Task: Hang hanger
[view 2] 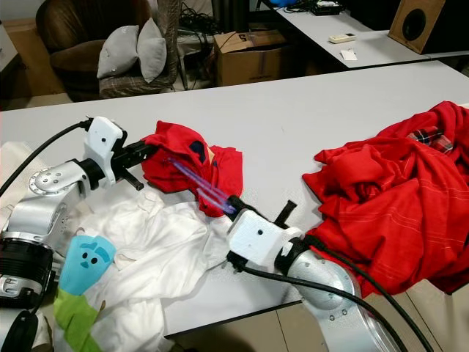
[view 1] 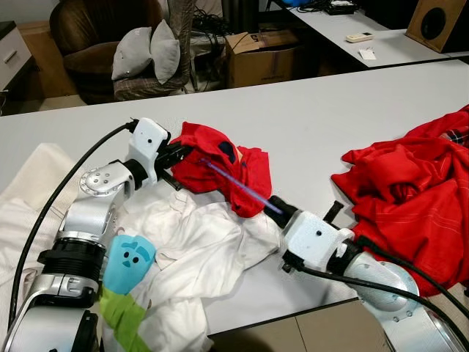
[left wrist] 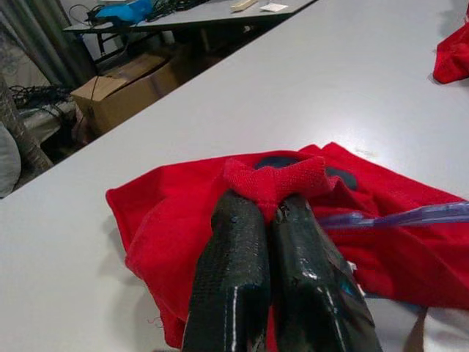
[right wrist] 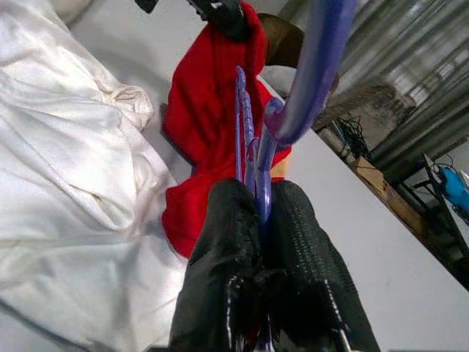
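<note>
On the grey table point(view 1: 308, 117), the left gripper point(left wrist: 275, 202) has its fingers pinched on the collar of a small red shirt point(view 1: 220, 169). The right gripper point(right wrist: 258, 202) clamps a purple hanger point(view 1: 238, 185) whose end lies across the shirt, beside white cloth point(view 1: 198, 249).

red shirt point(view 1: 220, 165), translucent purple hanger point(view 1: 238, 185), white cloth point(view 1: 198, 249), grey table point(view 1: 308, 117)

The red shirt point(left wrist: 220, 213) is matt knitted cloth with a ribbed collar. The hanger point(right wrist: 253, 158) looks like glossy translucent purple plastic. The surface point(view 1: 308, 117) is smooth, pale and matt.
</note>
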Controlling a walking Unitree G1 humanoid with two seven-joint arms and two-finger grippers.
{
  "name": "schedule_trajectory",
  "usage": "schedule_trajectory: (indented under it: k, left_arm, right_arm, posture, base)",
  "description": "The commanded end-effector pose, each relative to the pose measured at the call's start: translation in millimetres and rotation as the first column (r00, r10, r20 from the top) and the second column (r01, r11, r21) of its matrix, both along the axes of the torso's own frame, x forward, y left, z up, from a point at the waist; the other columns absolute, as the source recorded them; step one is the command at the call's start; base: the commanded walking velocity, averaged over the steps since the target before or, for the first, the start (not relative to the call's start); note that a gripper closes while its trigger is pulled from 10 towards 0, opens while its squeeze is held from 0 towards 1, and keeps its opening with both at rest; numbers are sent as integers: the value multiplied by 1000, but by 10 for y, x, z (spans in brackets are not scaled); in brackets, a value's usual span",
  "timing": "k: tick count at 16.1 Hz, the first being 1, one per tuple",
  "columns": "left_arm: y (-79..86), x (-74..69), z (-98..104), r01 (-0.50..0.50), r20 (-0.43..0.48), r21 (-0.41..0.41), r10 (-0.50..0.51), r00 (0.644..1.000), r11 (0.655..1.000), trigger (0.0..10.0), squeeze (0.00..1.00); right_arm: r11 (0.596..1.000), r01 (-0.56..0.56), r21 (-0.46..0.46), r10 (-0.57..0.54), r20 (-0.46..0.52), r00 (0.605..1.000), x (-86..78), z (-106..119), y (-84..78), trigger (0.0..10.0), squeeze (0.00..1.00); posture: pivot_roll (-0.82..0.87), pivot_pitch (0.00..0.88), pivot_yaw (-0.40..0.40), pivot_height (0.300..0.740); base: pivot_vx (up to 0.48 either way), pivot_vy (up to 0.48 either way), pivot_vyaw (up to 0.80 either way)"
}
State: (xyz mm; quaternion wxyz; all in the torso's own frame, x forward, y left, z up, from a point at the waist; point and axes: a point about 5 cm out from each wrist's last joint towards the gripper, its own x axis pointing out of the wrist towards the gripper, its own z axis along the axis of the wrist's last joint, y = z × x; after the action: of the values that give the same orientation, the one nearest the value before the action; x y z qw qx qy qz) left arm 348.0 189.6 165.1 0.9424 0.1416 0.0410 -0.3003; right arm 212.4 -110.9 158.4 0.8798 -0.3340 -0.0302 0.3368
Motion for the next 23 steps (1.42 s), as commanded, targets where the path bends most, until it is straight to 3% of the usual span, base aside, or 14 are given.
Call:
schedule_trajectory:
  k: [1,8,13,23]
  left_arm:
    - [86,18,-20,-38,-13,27,38,999,999,0,0]
    - [67,11,-2,-16,-9,17,16,1000,1000,0,0]
    - [-7,-63,31,96,-11,10,-96,995,995,0,0]
    - [135,20,-2,-43,-7,70,43,999,997,0,0]
  right_arm:
    - [1000,-3,2,3,4,1000,-13,40,-27,10000,0]
    - [1000,3,-26,-4,-27,1000,-40,-29,-62,10000,0]
    - [998,47,-52,-48,-20,999,42,-34,-157,10000,0]
    - [1000,-15,-1,15,13,1000,-24,54,-55,10000,0]
  posture:
    - [-53,0,71,740]
    - [-53,0,69,740]
    - [-50,0,68,740]
    - [-52,0,69,740]
  base:
    - [0,0,0]
    - [0,0,0]
    - [0,0,0]
    - [0,0,0]
